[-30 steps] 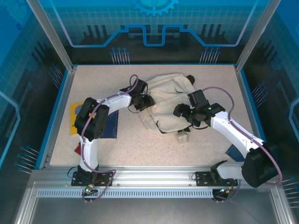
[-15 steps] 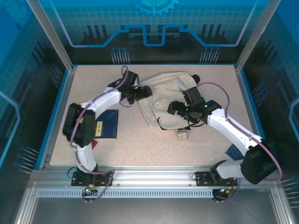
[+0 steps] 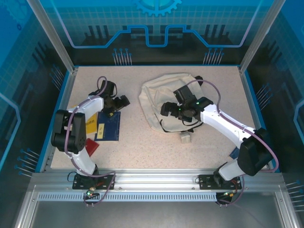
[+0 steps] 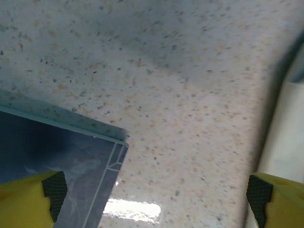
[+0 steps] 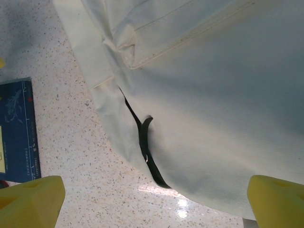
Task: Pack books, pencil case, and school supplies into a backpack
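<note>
The cream backpack [image 3: 159, 92] lies flat at the table's middle back, a beige tag [image 3: 185, 138] at its near edge. In the right wrist view its fabric [image 5: 218, 85] and a black zip line [image 5: 146, 145] lie under my open right gripper [image 5: 154, 202], which hovers over the bag's left near part [image 3: 166, 110] holding nothing. A navy book [image 3: 108, 127] lies at the left, a yellow book [image 3: 90, 126] beside it, partly under the arm. My left gripper [image 3: 119, 101] hangs open above the navy book's far corner [image 4: 57, 156], its pads [image 4: 53, 189] wide apart and empty.
A red item [image 3: 91, 145] lies near the left arm's base. A blue object [image 3: 234, 153] sits by the right arm near the front right. The backpack's edge [image 4: 285, 133] is at the right of the left wrist view. Blue walls ring the table.
My left arm swung left from the backpack to the books, its jaws opening. My right gripper slid left over the bag and opened fully. The backpack's left flap dropped flat.
</note>
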Controlling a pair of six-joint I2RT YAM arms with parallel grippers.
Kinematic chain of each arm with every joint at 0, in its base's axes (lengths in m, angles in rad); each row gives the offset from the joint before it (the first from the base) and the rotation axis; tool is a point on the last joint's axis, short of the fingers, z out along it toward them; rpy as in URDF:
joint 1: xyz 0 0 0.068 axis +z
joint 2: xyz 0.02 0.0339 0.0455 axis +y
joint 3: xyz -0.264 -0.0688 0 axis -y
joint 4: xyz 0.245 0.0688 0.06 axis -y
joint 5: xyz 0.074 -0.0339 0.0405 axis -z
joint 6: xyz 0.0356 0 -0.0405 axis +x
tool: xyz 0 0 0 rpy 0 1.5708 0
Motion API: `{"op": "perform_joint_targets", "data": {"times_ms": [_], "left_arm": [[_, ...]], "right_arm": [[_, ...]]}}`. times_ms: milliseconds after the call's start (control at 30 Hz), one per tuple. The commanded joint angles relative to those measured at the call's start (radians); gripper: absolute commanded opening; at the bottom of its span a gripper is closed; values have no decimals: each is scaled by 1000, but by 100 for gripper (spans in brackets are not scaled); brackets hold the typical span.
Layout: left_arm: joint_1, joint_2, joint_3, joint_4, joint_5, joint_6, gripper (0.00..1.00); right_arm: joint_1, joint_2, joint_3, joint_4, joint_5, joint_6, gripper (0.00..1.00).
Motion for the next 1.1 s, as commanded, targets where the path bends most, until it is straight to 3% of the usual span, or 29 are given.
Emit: {"op": "perform_joint_targets", "data": {"times_ms": [0, 200, 467, 733, 933, 1067], "left_arm": [[4, 68, 49, 5, 0, -34, 99], [-17, 124, 47, 23, 43, -80, 98], [-154, 66, -30, 16, 133, -85, 97], [-346, -88, -207, -17, 164, -147, 94], [-414, -236, -393, -26, 167, -238, 92], [-417, -337, -390, -114, 128, -223, 86]], "right_arm": [[22, 21, 34, -18, -2, -11, 100], [25, 34, 39, -30, -3, -5, 100], [26, 36, 48, -52, 36, 2, 100], [26, 38, 56, -56, 58, 3, 100], [26, 52, 68, -56, 54, -5, 100], [31, 80, 95, -53, 30, -25, 98]]}}
